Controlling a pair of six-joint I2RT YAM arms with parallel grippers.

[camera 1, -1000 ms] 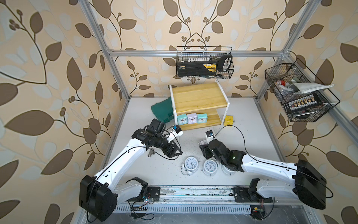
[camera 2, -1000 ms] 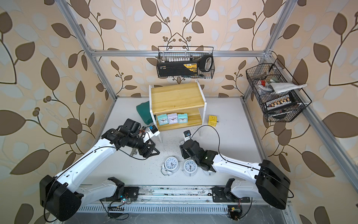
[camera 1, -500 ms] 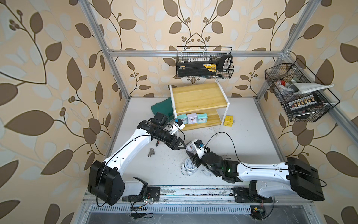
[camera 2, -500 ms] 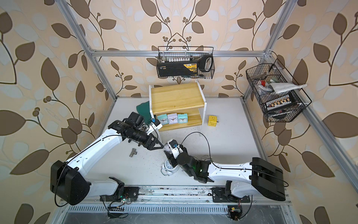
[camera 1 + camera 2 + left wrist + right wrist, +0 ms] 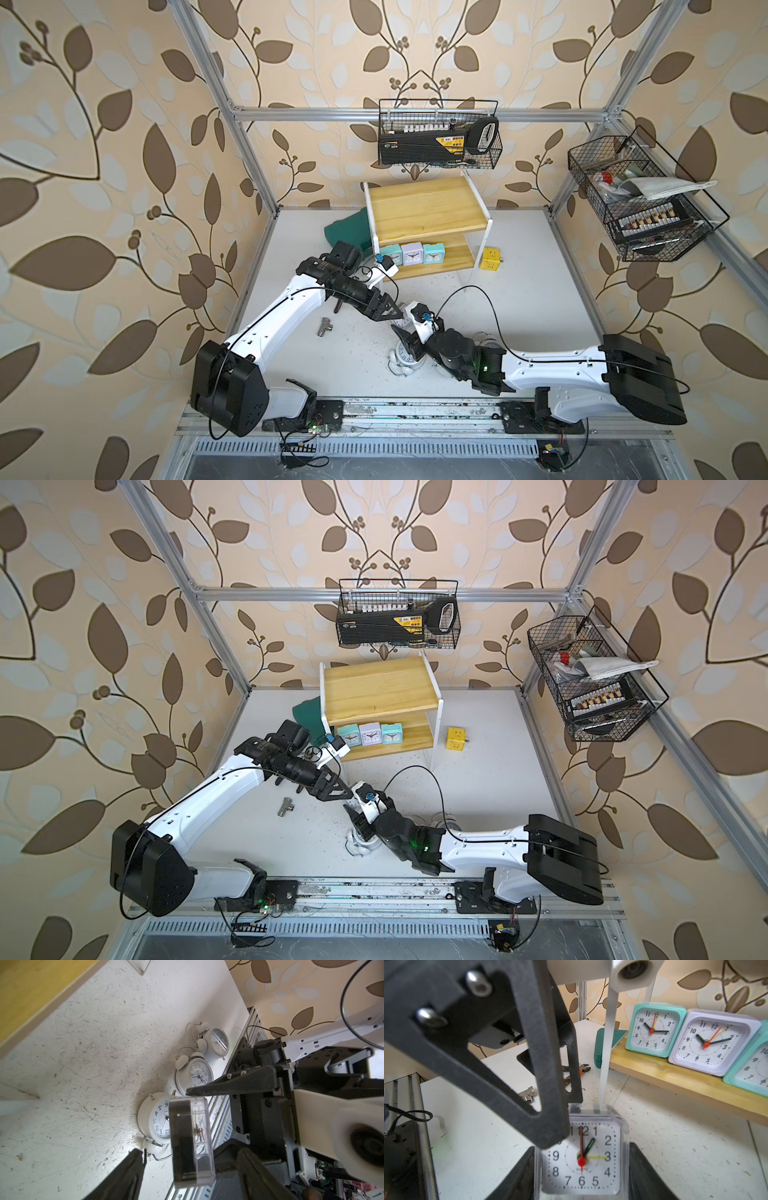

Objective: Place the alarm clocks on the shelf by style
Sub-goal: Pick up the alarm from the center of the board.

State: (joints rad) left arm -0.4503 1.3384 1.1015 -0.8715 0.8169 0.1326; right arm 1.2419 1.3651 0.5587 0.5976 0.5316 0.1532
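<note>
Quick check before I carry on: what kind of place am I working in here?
Probably a staged robot test cell, not a real room: leaf wallpaper panels hang on a bare aluminium frame, two arms are bolted to a rail, and wire baskets hold tools.

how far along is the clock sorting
Done: two teal clocks and a lilac clock stand on the shelf, lower board. In hand: right gripper grips the clear square clock, open left gripper around it. To do: three round twin-bell clocks on the table.
</note>
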